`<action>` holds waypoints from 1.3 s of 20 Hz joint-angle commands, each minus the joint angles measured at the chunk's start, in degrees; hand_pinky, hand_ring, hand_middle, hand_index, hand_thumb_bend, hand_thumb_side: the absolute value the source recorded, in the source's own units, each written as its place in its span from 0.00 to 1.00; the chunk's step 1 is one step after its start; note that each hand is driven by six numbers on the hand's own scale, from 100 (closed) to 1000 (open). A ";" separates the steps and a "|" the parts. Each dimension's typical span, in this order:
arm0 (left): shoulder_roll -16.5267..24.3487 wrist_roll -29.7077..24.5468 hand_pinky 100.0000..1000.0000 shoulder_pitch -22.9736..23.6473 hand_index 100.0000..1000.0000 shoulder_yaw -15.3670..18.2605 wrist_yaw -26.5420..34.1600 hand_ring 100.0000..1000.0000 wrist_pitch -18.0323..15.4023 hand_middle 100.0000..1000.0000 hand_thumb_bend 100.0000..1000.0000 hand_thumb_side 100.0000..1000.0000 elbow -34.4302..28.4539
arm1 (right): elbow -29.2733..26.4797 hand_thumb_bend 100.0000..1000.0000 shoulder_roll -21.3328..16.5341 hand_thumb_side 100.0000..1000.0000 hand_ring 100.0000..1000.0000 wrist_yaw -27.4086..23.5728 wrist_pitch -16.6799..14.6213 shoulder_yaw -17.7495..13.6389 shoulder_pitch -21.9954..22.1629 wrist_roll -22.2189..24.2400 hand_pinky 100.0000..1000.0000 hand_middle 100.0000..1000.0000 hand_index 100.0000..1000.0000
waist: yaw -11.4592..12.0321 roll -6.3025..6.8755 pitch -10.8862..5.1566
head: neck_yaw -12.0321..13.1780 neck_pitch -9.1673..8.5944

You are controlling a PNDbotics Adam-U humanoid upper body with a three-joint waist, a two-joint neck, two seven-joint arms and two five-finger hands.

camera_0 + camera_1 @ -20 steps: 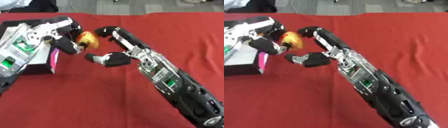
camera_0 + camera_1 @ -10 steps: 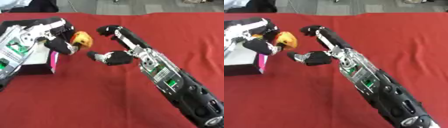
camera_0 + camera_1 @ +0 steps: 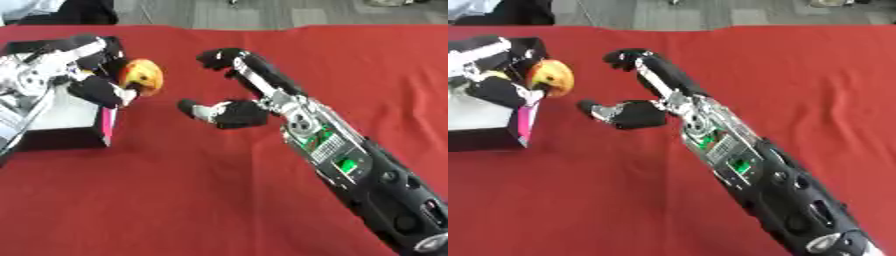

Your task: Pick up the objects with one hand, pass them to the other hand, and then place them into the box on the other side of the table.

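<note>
- Presently recorded, item one: counter, covered across its whole visible surface by a red cloth, with grey floor showing beyond its far edge.
- Item two: box, standing at the counter's left side, dark outside with a pale inside and a pink strip down its near right corner.
- Item three: fruit, a small round thing coloured yellow, orange and red, which could not be identified more closely. It was off the counter, in the air at the box's right edge, about level with the far part of the box.
- Item four: left hand, silver and black, entering from the left above the box. Its fingers were curled round the fruit from the left side, so the fruit faced toward the counter's middle.
- Item five: right hand, black, on a long arm running from the lower right corner up toward the middle. It held nothing; its fingers arched forward in a wide spread, with the thumb stretched out to the left lower down, leaving a broad gap between them.
- Relations: the right hand stood near the fruit, to its right, but was apart from it and from the left hand; red cloth showed between them. The right hand's thumb tip pointed toward the left hand's fingers.
</note>
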 commanded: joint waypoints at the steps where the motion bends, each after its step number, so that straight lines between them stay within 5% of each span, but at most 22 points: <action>1: 3.40 3.18 0.67 0.73 0.40 3.76 0.20 0.57 0.48 0.38 0.00 0.00 1.55 | -1.37 0.42 -0.91 0.52 0.83 -0.34 0.24 -0.77 -0.94 -0.15 0.77 0.75 0.85 | 0.14 0.35 -0.04 | 0.87 -0.75; 13: 1.99 10.75 0.70 1.03 0.46 7.90 -1.58 0.65 -1.02 0.43 0.03 0.02 16.43 | -2.15 0.41 -1.44 0.49 0.82 -1.45 0.83 -1.43 -0.86 -1.06 0.77 0.75 0.85 | -0.02 -0.37 -0.13 | 2.85 -1.03; 16: 1.53 11.07 0.73 0.83 0.59 8.39 -2.00 0.72 -1.49 0.55 0.24 0.12 19.48 | -2.30 0.41 -1.50 0.48 0.82 -1.67 0.91 -1.47 -0.79 -1.23 0.76 0.75 0.84 | -0.07 -0.36 -0.12 | 2.85 -1.10; 22: 1.12 10.62 0.75 0.56 0.77 9.20 -3.62 0.82 -1.17 0.72 0.49 0.33 22.88 | -2.36 0.41 -1.54 0.45 0.81 -1.99 0.88 -1.45 -0.57 -0.89 0.76 0.74 0.84 | -0.06 -0.38 -0.10 | 2.69 -1.17; 26: 1.07 11.55 0.74 0.62 0.76 9.76 -4.09 0.81 -0.65 0.70 0.47 0.38 22.76 | -2.55 0.41 -1.55 0.44 0.81 -2.25 0.86 -1.60 -0.58 -1.22 0.76 0.74 0.84 | 0.03 -0.42 -0.13 | 2.72 -1.21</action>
